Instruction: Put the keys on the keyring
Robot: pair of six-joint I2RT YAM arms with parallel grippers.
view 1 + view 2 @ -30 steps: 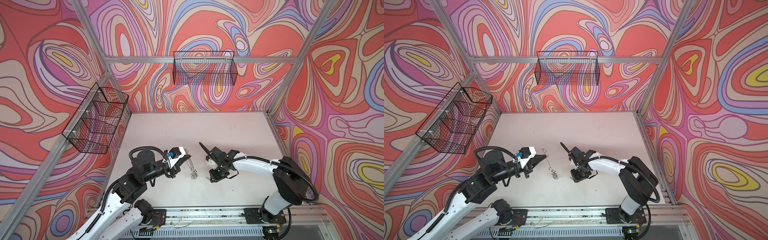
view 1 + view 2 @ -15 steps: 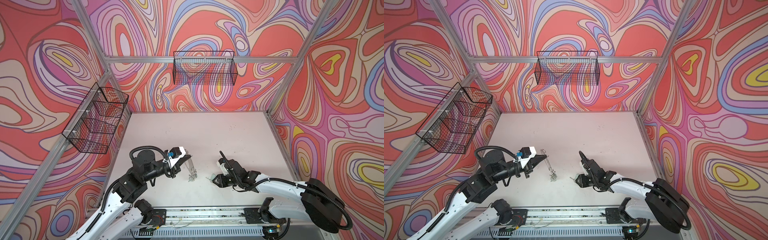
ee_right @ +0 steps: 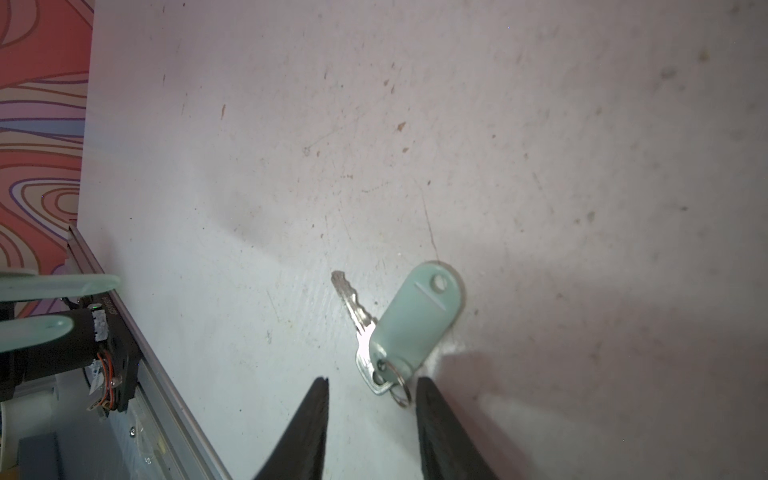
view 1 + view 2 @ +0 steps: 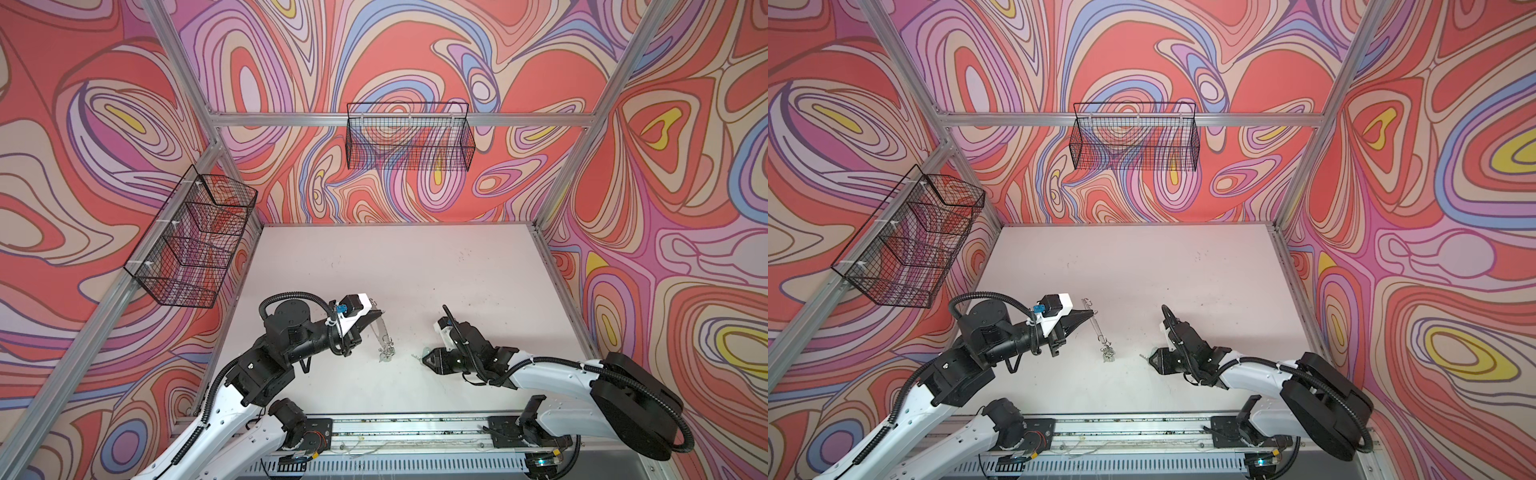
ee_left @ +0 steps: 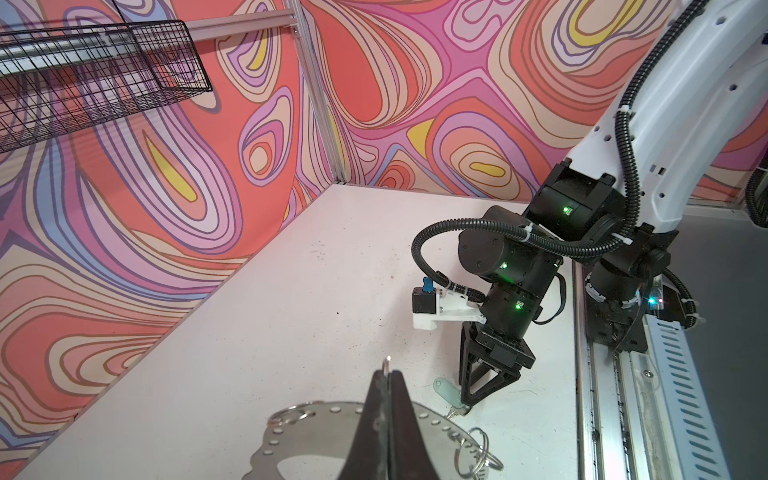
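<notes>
- Left claw (image 5: pixel 388 390) is clamped shut on the keyring (image 5: pixel 316 432), holding it up on edge.
- Right claw (image 3: pixel 372 411) hangs open over a green-tagged key (image 3: pixel 357 307) lying flat on the table (image 3: pixel 540 166), jaws straddling its head.
- Pickup step, I reckon; next needs a clean pinch on that tiny thing.

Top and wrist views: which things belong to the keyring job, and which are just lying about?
Job: keyring, clamped in the left gripper; tagged key on the table, between the open jaws of the right gripper.
Not involved: back-wall wire basket; side-wall wire basket.
</notes>
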